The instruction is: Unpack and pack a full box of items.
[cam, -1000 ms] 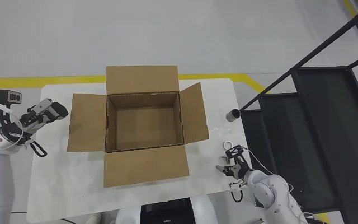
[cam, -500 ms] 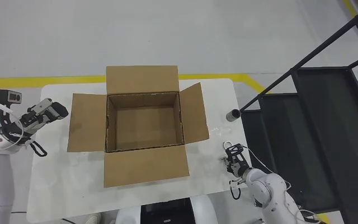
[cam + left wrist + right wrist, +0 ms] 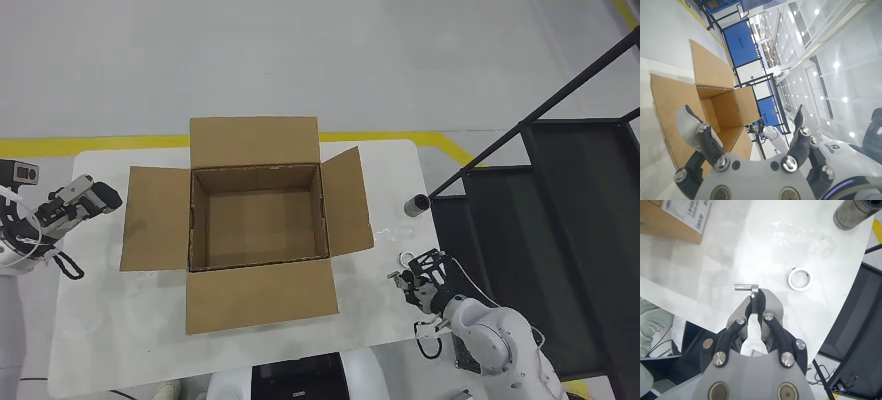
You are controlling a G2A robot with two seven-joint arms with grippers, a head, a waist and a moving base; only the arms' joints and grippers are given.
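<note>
At mid-table the box (image 3: 258,228) stands open, all four flaps splayed, floor bare as far as I can see (so unpacking looks done and packing hardly begun, by my read). Out on the table (image 3: 110,310), off the box's right flap, lie loose items: a metal ring (image 3: 800,278) near me and a grey cylinder (image 3: 851,213) farther off by the edge, well apart, neither packed yet. My right gripper (image 3: 754,300) is clamped on a small metal pin piece (image 3: 746,287), pinching its flat tab with the pin sticking out sideways, low beside the ring (lifted or resting, can't tell). My left gripper (image 3: 742,111) hangs off the box's left side, fingers spread wide, holding nothing.
</note>
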